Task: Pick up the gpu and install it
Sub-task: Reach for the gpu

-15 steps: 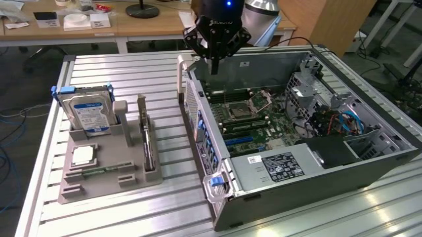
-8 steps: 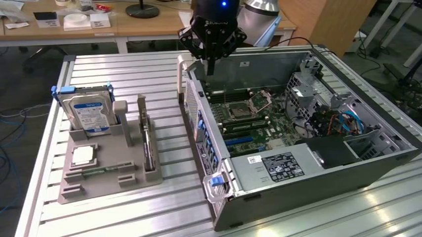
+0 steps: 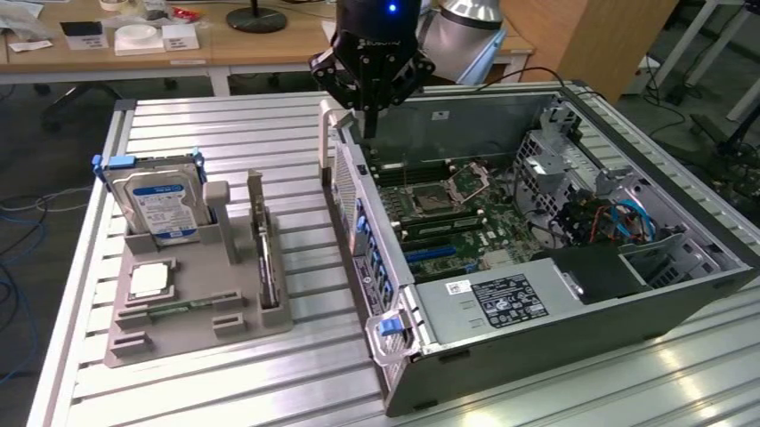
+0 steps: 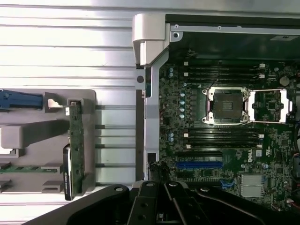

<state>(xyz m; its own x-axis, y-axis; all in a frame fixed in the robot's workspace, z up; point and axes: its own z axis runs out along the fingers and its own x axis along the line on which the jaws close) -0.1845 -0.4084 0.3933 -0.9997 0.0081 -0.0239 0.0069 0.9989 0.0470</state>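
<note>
One gpu (image 3: 266, 258) stands in the gray holder (image 3: 178, 335); claw (image 3: 369, 127) pressed together over case (image 3: 570, 331).

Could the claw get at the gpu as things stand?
Probably yes: the gpu stands upright in the gray holder, its top edge bare, with nothing over it. The claw, shut, hangs over the case's edge and would need to open.

The table (image 3: 214, 133) was ribbed bare metal with a bright sheen. The holder (image 3: 178, 320) on it looked matt grey plastic, the hard drive (image 3: 164, 205) silvery metal in a blue plastic frame (image 3: 119, 163). The computer case (image 3: 594, 331) was dull grey sheet metal, the gripper (image 3: 369, 126) matt black
</note>
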